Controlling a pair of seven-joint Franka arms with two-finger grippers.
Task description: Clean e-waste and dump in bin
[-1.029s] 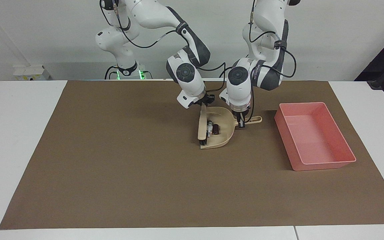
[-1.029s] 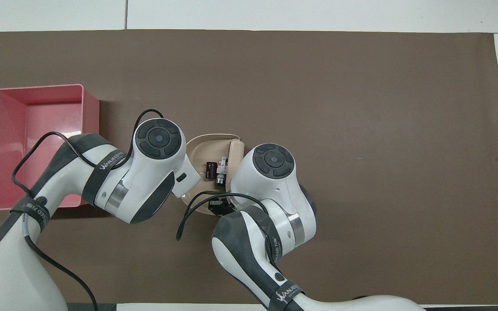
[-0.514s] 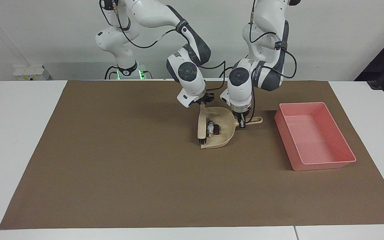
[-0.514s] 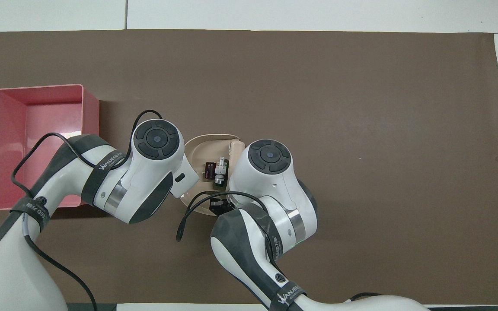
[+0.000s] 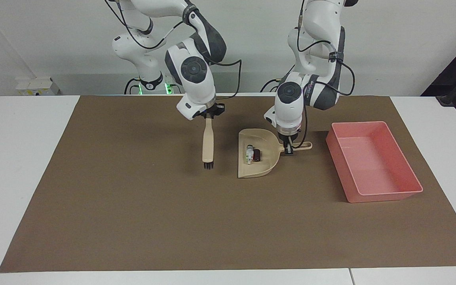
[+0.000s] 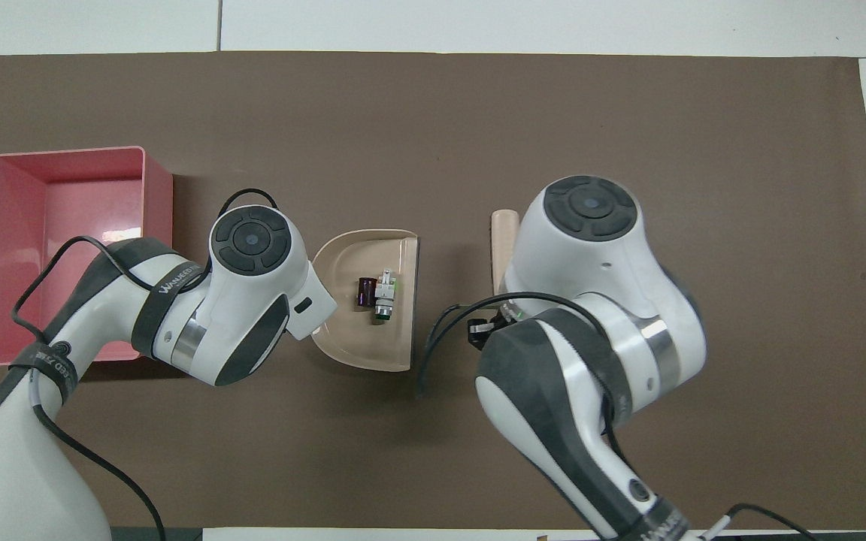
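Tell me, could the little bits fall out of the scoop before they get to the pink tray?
They might. The white bit and the dark bit lie loose in the dustpan, near its open lip. The left gripper holds only the thin handle, so a tilt while lifting could spill them onto the brown mat. The pink bin has a raised rim the pan could bump. The right gripper holds the brush up, apart from the pan.

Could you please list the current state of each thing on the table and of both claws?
Beige plastic dustpan: flat on the brown mat, handle in the left claw.
White bit with green parts: in the dustpan.
Dark blackish-brown bit: in the dustpan, beside the white one.
Beige hand brush: hanging bristles-down from the right claw, above the mat.
Pink rectangular plastic bin: upright, empty.
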